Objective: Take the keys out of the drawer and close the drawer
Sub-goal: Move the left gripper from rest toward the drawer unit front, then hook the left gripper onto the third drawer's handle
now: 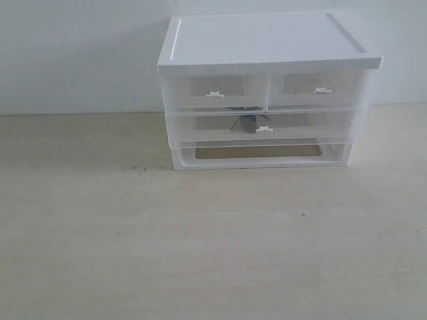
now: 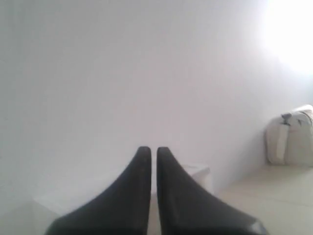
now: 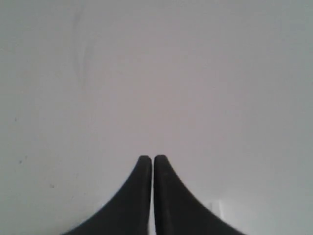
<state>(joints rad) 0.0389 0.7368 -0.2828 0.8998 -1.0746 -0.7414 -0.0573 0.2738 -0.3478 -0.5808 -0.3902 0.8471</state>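
Note:
A white plastic cabinet (image 1: 267, 47) stands at the back of the table in the exterior view. Its wide translucent drawer (image 1: 313, 125) sits pushed in, with a small white tab handle (image 1: 264, 129) at its centre. A dark blurred shape, the keys (image 1: 247, 123), shows through the drawer front just left of the handle. Neither arm appears in the exterior view. My left gripper (image 2: 153, 149) is shut, its black fingers together with nothing between them, facing a white wall. My right gripper (image 3: 152, 158) is likewise shut and empty, facing a plain white surface.
Two half-width drawers (image 1: 213, 90) (image 1: 320, 87) with their own tabs sit above the wide one. Below it is an open slot (image 1: 257, 152). The light wooden table (image 1: 200, 240) stretches in front. A white padded object (image 2: 291, 139) shows in the left wrist view.

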